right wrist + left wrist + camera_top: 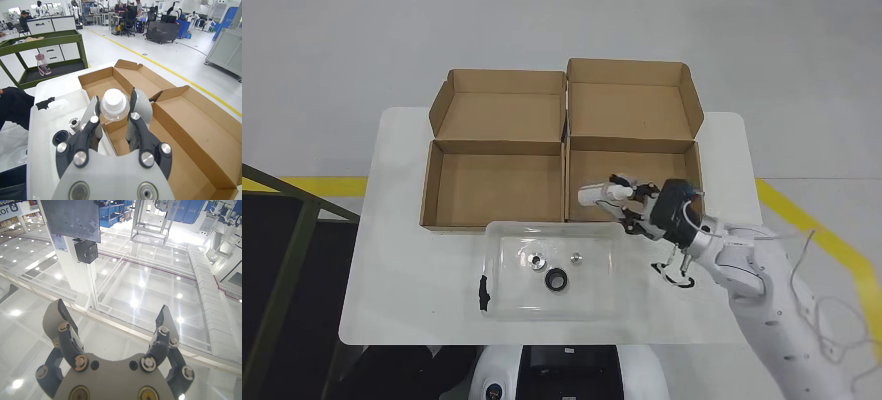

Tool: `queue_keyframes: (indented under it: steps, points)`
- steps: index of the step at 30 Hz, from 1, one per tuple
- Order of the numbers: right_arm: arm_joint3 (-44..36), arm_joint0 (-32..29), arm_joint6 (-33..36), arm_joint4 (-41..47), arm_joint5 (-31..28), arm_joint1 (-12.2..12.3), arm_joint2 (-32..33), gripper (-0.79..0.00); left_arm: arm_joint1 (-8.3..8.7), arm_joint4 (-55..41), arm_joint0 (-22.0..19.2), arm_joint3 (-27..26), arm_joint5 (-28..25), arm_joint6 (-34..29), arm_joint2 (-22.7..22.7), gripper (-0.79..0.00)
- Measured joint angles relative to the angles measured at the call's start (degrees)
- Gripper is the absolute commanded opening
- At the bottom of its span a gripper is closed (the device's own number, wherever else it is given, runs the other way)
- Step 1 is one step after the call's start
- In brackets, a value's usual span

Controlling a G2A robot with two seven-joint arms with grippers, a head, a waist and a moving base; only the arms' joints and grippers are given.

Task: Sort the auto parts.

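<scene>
Your right hand (114,103) grips a clear white-capped bottle (115,106) above the right cardboard box (642,170), near the wall it shares with the left box (492,190). Your left hand (113,311) is spread wide, holding nothing. As far as the pictures show, neither box holds a part yet. A steel cylinder (535,263), a black ring (556,281) and a small metal piece (577,256) wait in the clear bin (492,300), so most of the sorting is left.

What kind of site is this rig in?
Probably an open robotics lab or test hall: humanoid robots stand along the back, computer desks sit beside them, and a yellow line marks the pale floor.
</scene>
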Motion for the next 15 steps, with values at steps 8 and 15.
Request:
queue_keyframes:
  steps: [8,15]
  points:
    - [6.6,6.2,7.0,2.3,1.4,-0.7,-3.8,-0.785,0.0,0.0,0.0,0.0,0.0,0.0,0.0,0.0]
    - [11.5,10.6,11.8,3.3,4.1,-1.5,-7.3,-0.785,0.0,0.0,0.0,0.0,0.0,0.0,0.0,0.0]
